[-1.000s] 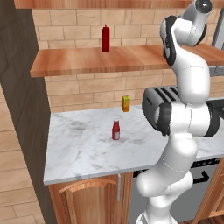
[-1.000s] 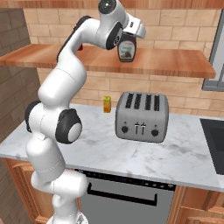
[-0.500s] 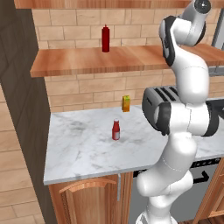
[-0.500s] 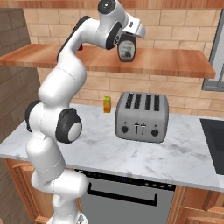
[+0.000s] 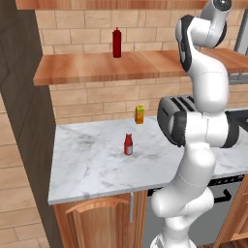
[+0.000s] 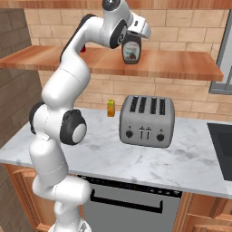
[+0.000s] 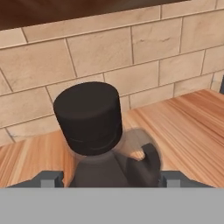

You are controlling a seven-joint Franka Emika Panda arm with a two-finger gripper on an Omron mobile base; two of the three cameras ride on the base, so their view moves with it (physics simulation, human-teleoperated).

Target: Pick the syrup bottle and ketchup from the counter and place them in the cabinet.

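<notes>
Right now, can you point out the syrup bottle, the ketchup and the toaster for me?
syrup bottle (image 6: pixel 131 50): right base view, on its pale label, over the wooden shelf.
ketchup (image 5: pixel 128 145): left base view, on its red body, standing on the counter.
toaster (image 6: pixel 146 121): right base view, on its grey front face.

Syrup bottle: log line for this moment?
syrup bottle | in pincer, at shelf | ketchup on counter

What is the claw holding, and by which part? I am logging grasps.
The claw holds the syrup bottle, gripped across its wide upper body below the neck, over the cabinet shelf.
</notes>
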